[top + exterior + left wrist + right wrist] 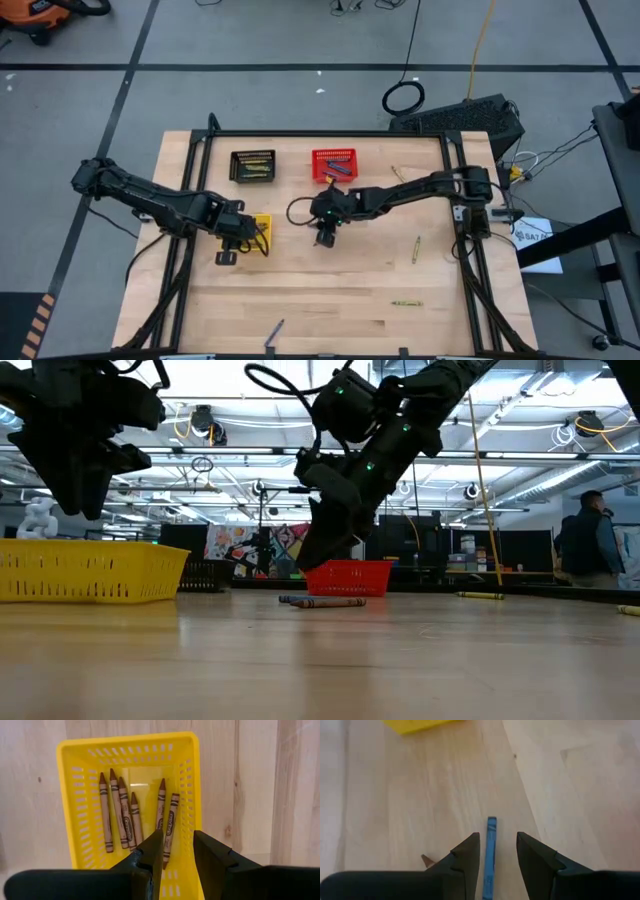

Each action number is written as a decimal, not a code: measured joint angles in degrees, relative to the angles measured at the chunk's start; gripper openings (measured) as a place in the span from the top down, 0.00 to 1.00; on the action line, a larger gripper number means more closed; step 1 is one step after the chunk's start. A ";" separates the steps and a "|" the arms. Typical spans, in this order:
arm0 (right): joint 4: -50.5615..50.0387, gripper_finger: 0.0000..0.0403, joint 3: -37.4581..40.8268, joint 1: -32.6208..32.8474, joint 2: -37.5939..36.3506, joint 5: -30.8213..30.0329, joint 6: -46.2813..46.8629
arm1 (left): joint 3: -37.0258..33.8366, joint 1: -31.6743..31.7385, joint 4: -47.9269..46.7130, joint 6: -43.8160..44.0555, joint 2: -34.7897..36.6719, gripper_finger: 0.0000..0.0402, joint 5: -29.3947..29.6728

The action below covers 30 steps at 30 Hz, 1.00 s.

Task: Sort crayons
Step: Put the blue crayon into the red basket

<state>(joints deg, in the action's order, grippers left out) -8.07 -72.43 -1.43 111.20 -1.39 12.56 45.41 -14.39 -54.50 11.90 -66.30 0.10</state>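
1. Left pincer [173,854] hangs part open and empty over the yellow basket [70,795] holding six brown crayons [127,817].
2. Right pincer [496,851], part open and empty, straddles a blue crayon [490,847] lying on the tabletop [410,805].

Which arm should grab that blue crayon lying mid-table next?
The right one, probably. The right gripper hangs open directly over the blue crayon, a finger on each side. The left gripper is open above the yellow basket of brown crayons.
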 joint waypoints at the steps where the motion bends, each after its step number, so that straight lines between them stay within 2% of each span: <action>1: -0.56 0.71 -0.21 0.01 0.33 0.00 0.04 | 0.00 0.00 0.06 -0.02 -0.02 0.75 0.00; 25: -3.54 0.71 -0.21 1.92 3.12 -0.23 1.73 | 0.00 0.00 0.14 -0.22 -0.04 0.75 0.17; 30: -4.96 0.75 -0.21 1.79 3.49 -1.41 1.75 | 0.00 0.00 0.14 -0.22 -0.04 0.75 0.17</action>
<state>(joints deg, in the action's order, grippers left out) -13.03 -72.64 0.36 114.69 -2.79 14.31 45.41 -14.39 -54.37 11.68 -66.34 0.27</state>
